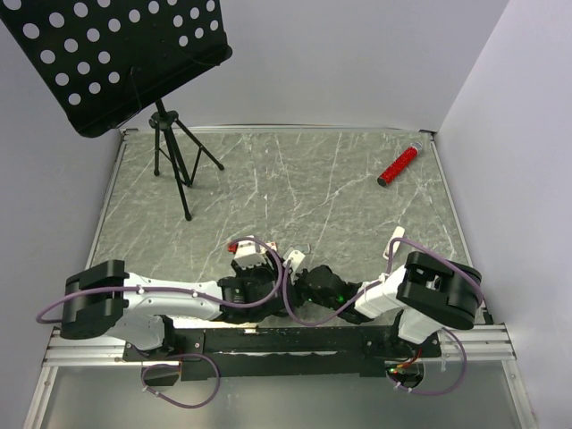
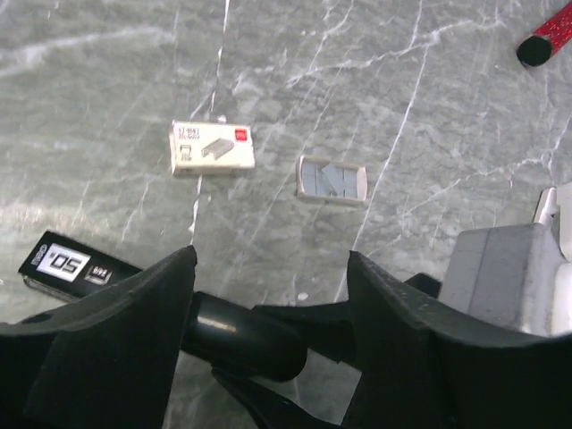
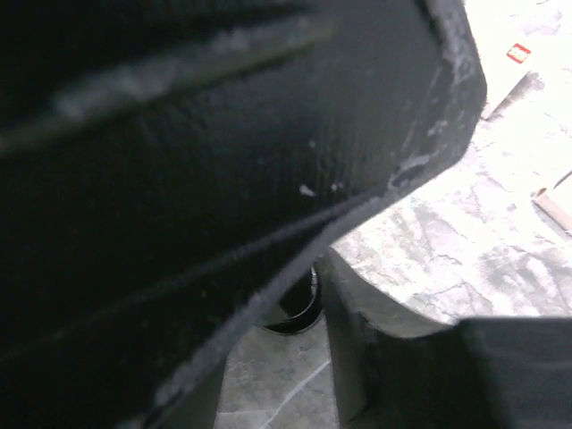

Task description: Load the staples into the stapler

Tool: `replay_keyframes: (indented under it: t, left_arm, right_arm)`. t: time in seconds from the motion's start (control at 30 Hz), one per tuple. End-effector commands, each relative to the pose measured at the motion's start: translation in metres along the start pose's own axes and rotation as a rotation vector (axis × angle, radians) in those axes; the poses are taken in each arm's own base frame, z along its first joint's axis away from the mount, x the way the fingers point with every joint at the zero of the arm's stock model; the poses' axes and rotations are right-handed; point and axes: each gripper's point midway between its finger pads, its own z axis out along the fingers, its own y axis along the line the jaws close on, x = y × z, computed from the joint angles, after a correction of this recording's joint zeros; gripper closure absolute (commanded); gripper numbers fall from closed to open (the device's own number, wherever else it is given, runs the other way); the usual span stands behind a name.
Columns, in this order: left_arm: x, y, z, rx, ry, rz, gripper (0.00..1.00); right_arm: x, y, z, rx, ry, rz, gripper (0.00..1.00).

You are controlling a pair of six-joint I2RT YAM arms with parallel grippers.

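The left fingers, two black wedge-shaped pieces, stand wide apart. Low in the gap between them we see a rounded black shape, the right end of the stapler. The right fingers fill their own wrist view as dark masses and stand about half open. We cannot tell whether they are closed on anything. From above, both arms reach in to meet at the near middle of the table.

Behind the left fingers, the slim black bar-shaped stapler lies flat on the table. It carries a white label printed "50", and its middle is hidden behind one finger, its right end showing in the gap.

Farther out lies the tiny cream cardboard box, with a grey drawing on its face and a reddish mark in one corner. To its right, near it but apart, lies the small greyish rectangular tray with a pale rim.

We count one stapler, one box, one tray, one cylinder, one stand and two arms.

The grey marbled table is streaked with white veins and edged in metal. Plain white walls close it in on the far, left and right sides. A black perforated music stand rests its tripod at the far left. A red glittery cylinder lies at the far right, well apart from everything else.
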Motion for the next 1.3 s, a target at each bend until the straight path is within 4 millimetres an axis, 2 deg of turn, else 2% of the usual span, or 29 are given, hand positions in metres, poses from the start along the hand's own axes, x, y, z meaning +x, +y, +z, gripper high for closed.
replay_keyframes:
  t: [0.0, 0.03, 0.1, 0.13, 0.2, 0.23, 0.27, 0.3, 0.33, 0.37, 0.4, 0.43, 0.47, 0.5, 0.53, 0.57, 0.63, 0.7, 0.73, 0.8, 0.83, 0.87, 0.93, 1.0, 1.03, 1.1, 1.17, 1.2, 1.27]
  left_arm:
    - [0.044, 0.003, -0.025, 0.023, 0.243, 0.019, 0.23]
    - [0.039, 0.010, -0.022, 0.000, 0.234, 0.014, 0.21]
    - [0.025, 0.011, -0.020, 0.002, 0.223, -0.013, 0.15]
    - [0.016, 0.018, -0.014, -0.023, 0.207, -0.025, 0.13]
    - [-0.002, 0.023, -0.012, -0.028, 0.191, -0.062, 0.07]
    - [-0.012, 0.035, -0.003, -0.061, 0.176, -0.075, 0.07]
    - [-0.027, 0.036, -0.004, -0.052, 0.158, -0.113, 0.04]
    - [-0.035, 0.041, -0.003, -0.055, 0.145, -0.130, 0.02]
    - [-0.043, 0.055, 0.003, -0.081, 0.137, -0.133, 0.01]
    - [-0.057, 0.056, 0.001, -0.057, 0.121, -0.179, 0.00]
    - [-0.064, 0.060, 0.003, -0.051, 0.113, -0.205, 0.00]
    - [-0.070, 0.079, 0.011, -0.087, 0.092, -0.212, 0.01]
    - [-0.079, 0.080, 0.007, -0.053, 0.091, -0.255, 0.01]
    - [-0.084, 0.084, 0.008, -0.049, 0.081, -0.273, 0.01]
    - [-0.086, 0.100, 0.012, -0.077, 0.065, -0.277, 0.01]
    - [-0.093, 0.101, 0.008, -0.053, 0.058, -0.309, 0.00]
    - [-0.099, 0.117, 0.008, -0.072, 0.037, -0.328, 0.01]
    - [-0.102, 0.128, 0.008, -0.083, 0.037, -0.337, 0.01]
    - [-0.103, 0.133, 0.007, -0.084, 0.033, -0.319, 0.00]
    - [-0.106, 0.141, 0.009, -0.098, 0.028, -0.313, 0.01]
    - [-0.108, 0.144, 0.009, -0.102, 0.028, -0.293, 0.00]
    - [-0.109, 0.146, 0.009, -0.103, 0.028, -0.285, 0.01]
    - [-0.116, 0.149, 0.012, -0.107, 0.030, -0.256, 0.01]
    - [-0.123, 0.152, 0.013, -0.124, 0.024, -0.234, 0.01]
    - [-0.135, 0.153, 0.012, -0.141, -0.001, -0.216, 0.00]
    - [-0.146, 0.157, 0.009, -0.167, -0.032, -0.172, 0.01]
    - [-0.166, 0.156, 0.003, -0.171, -0.088, -0.114, 0.01]
    - [-0.178, 0.154, -0.001, -0.163, -0.112, -0.076, 0.01]
    - [-0.191, 0.152, -0.006, -0.165, -0.147, -0.046, 0.01]
  right_arm:
    - [-0.025, 0.010, 0.000, -0.039, -0.068, 0.017, 0.42]
    - [-0.029, 0.010, -0.002, -0.036, -0.081, 0.023, 0.35]
    - [-0.028, 0.007, -0.006, -0.022, -0.071, 0.031, 0.28]
    - [-0.030, 0.007, -0.008, -0.020, -0.075, 0.038, 0.22]
    - [-0.022, 0.005, -0.012, -0.008, -0.037, 0.052, 0.17]
    - [-0.028, 0.006, -0.016, -0.008, -0.049, 0.065, 0.13]
    - [-0.028, 0.009, -0.019, -0.017, -0.047, 0.071, 0.11]
    - [-0.018, 0.005, -0.023, -0.001, 0.002, 0.074, 0.10]
    - [-0.027, 0.007, -0.027, -0.001, -0.010, 0.089, 0.07]
    - [-0.030, 0.007, -0.029, -0.001, -0.004, 0.081, 0.07]
    - [-0.022, 0.002, -0.034, 0.032, 0.044, 0.083, 0.05]
    - [-0.028, 0.001, -0.038, 0.039, 0.037, 0.097, 0.02]
    - [-0.034, 0.000, -0.040, 0.043, 0.033, 0.096, 0.01]
    - [-0.024, -0.004, -0.045, 0.062, 0.085, 0.090, 0.00]
    - [-0.026, -0.006, -0.047, 0.068, 0.095, 0.094, 0.00]
    - [-0.037, -0.009, -0.047, 0.065, 0.092, 0.082, 0.00]
    - [-0.028, -0.014, -0.055, 0.069, 0.177, 0.042, 0.01]
    - [-0.040, -0.018, -0.057, 0.060, 0.194, 0.026, 0.03]
    - [-0.030, -0.016, -0.063, 0.023, 0.257, -0.006, 0.04]
    - [-0.048, -0.015, -0.065, 0.011, 0.254, -0.033, 0.06]
    - [-0.049, -0.014, -0.065, -0.006, 0.274, -0.064, 0.06]
    - [-0.058, -0.009, -0.067, -0.030, 0.286, -0.074, 0.07]
    - [-0.056, -0.007, -0.064, -0.066, 0.349, -0.119, 0.09]
    - [-0.063, -0.002, -0.064, -0.089, 0.405, -0.130, 0.09]
    - [-0.057, -0.001, -0.059, -0.109, 0.448, -0.150, 0.09]
    - [-0.065, 0.001, -0.055, -0.113, 0.467, -0.164, 0.10]
    - [-0.066, 0.003, -0.047, -0.125, 0.496, -0.176, 0.10]
    - [-0.058, 0.001, -0.044, -0.115, 0.540, -0.179, 0.10]
    - [-0.067, 0.002, -0.037, -0.111, 0.546, -0.206, 0.11]
